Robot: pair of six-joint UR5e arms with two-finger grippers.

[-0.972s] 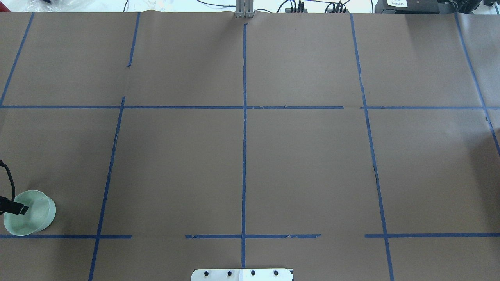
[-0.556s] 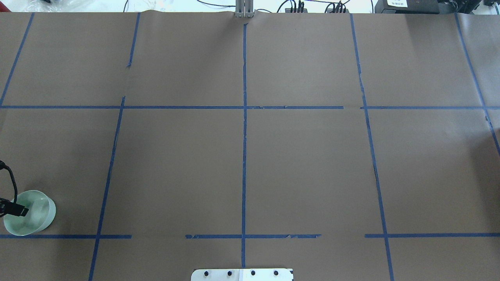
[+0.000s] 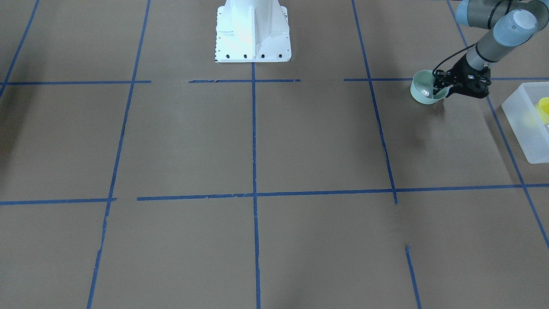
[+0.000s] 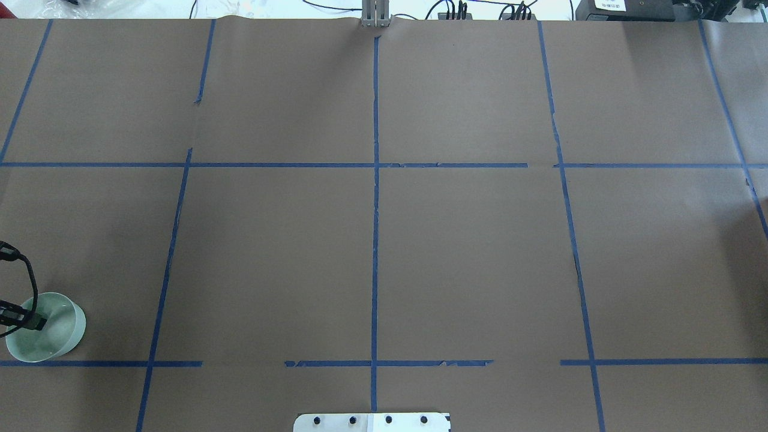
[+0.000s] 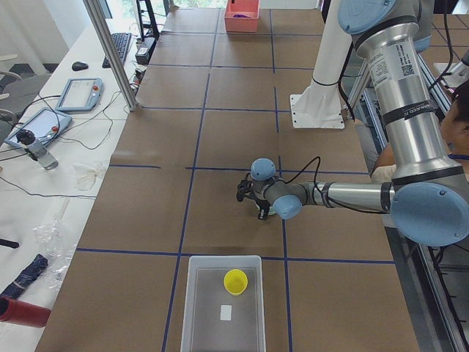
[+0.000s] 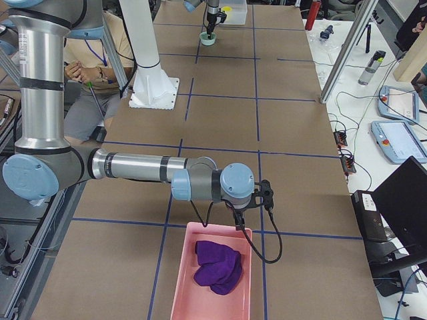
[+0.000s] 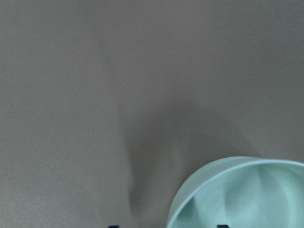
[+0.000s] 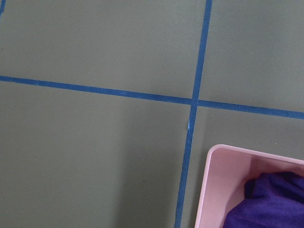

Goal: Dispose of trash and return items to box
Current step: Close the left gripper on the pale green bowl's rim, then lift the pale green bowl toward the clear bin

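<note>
**Left gripper (image 3: 442,88) at the rim of the mint-green bowl (image 3: 422,92).** The bowl stands on the brown table paper (image 3: 300,141), at about 8 o'clock in the overhead view. In the wrist view the fingertips (image 7: 222,226) are spread, one outside the bowl wall and one over the hollow. The pincer is thus released and straddles the rim, not yet clamped.

The frosted box (image 3: 521,113), with the yellow cup (image 3: 544,107) already inside, lies near, at 4 o'clock of the bowl in the front-facing view.

The step in hand appears to be the rim pinch. Lower until the wall sits deep between the jaws, close squarely, then lift straight. A shallow bite on smooth, curved plastic may let the bowl swing or slip.

The right gripper (image 6: 235,220) hovers at the 12 o'clock edge of the pink tray (image 6: 179,287), which holds the purple cloth (image 6: 217,268). It is released, not clenched.
</note>
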